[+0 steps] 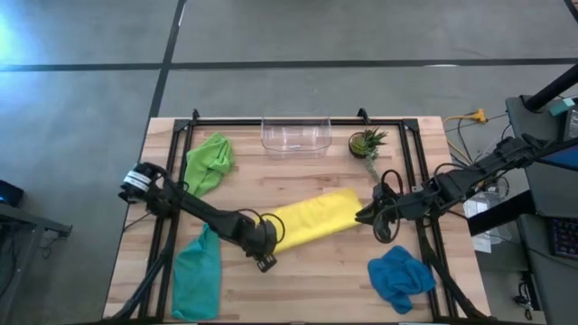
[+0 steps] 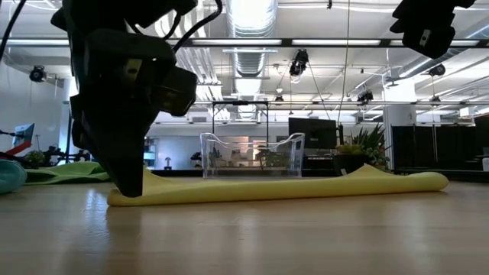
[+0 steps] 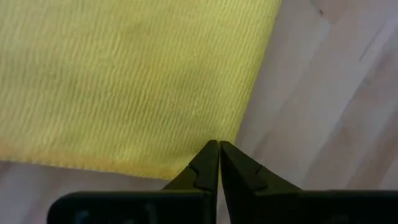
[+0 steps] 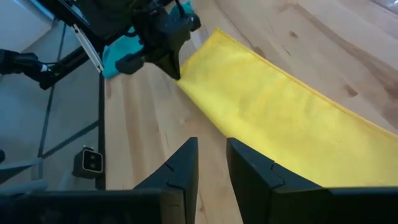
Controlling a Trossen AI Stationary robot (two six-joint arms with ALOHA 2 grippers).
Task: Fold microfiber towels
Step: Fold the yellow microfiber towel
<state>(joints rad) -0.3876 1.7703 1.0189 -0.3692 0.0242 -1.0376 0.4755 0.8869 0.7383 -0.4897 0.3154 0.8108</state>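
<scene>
Between both tools lies the yellow towel [image 1: 312, 219], left tool [image 1: 268, 236] pinching its corner.

The wooden surface [image 1: 298, 271] is occupied by a folded yellow towel [image 1: 312, 219], around which green [image 1: 209, 162], teal [image 1: 197, 271] and blue [image 1: 400, 275] towels, a clear bin [image 1: 295, 134] and a potted plant [image 1: 366, 143] are spread.

No text, label, brand, number or sign can be read anywhere in these views. The small white tag on the left arm [image 1: 135, 182], at the table's [image 1: 307, 280] left edge, is too small to make out. The dark screen [image 2: 312, 134] in the room behind the clear bin [image 2: 252, 156] shows no legible writing.
</scene>
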